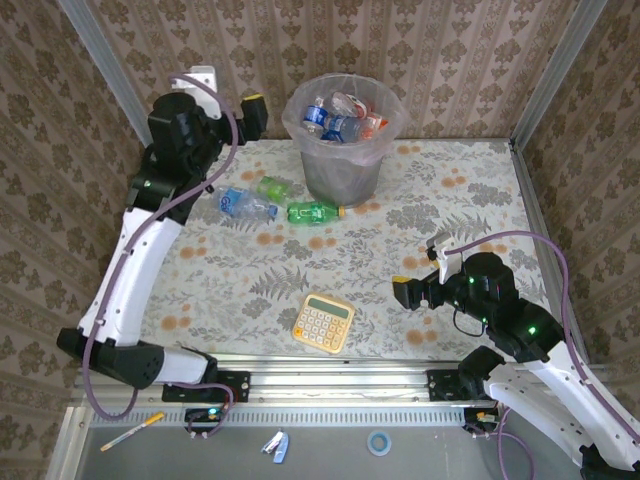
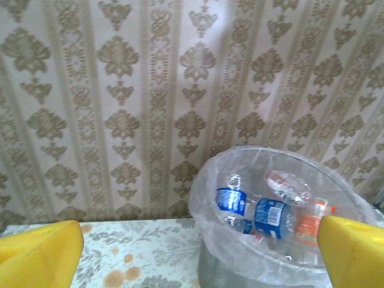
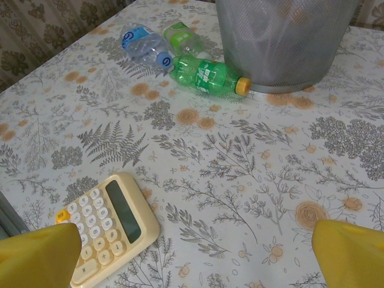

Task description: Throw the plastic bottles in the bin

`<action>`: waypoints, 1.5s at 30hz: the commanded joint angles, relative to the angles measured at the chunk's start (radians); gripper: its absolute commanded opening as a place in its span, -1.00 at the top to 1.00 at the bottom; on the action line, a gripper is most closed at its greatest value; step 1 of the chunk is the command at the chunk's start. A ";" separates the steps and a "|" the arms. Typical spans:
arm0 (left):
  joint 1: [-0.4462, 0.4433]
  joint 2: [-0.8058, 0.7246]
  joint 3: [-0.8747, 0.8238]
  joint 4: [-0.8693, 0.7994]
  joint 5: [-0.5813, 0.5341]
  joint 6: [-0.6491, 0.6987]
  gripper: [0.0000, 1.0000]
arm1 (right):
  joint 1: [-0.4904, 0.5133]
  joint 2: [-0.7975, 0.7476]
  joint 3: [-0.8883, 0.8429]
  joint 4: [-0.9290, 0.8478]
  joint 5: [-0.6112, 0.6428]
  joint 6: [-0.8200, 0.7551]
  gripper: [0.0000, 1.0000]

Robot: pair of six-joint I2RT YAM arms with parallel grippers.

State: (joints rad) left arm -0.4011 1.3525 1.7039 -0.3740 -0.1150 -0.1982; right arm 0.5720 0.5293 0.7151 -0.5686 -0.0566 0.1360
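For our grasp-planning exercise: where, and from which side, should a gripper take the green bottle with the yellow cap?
Mid-body, from straight above, jaws across its width: the green bottle lies on its side, bin near its cap.

We see a robot test cell dressed up as a room, not a real home. Damask wallpaper [image 1: 450, 60] hangs on panels between 2 bare metal posts [image 1: 100, 50], a floral cover [image 1: 420, 230] lies over the table, and the bin [image 1: 345, 175] stands on that tabletop. The left arm [image 1: 135, 270] and the right arm [image 1: 500, 300] are bolted to an aluminium rail [image 1: 340, 375] at its near edge.
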 commanded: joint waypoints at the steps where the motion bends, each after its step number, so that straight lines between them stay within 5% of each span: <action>1: 0.029 -0.064 -0.028 -0.006 -0.005 -0.042 -1.00 | -0.003 -0.011 0.004 -0.025 -0.007 0.021 -1.00; 28: 0.420 -0.104 -0.342 -0.073 0.265 -0.449 -1.00 | -0.004 0.006 0.009 -0.027 -0.014 0.037 -1.00; 45: 0.435 0.092 -0.544 0.126 0.351 -0.596 -0.99 | -0.003 0.015 0.008 -0.031 -0.022 0.039 -1.00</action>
State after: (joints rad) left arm 0.0341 1.4292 1.1770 -0.3183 0.2073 -0.7410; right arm 0.5720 0.5518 0.7151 -0.5873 -0.0597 0.1612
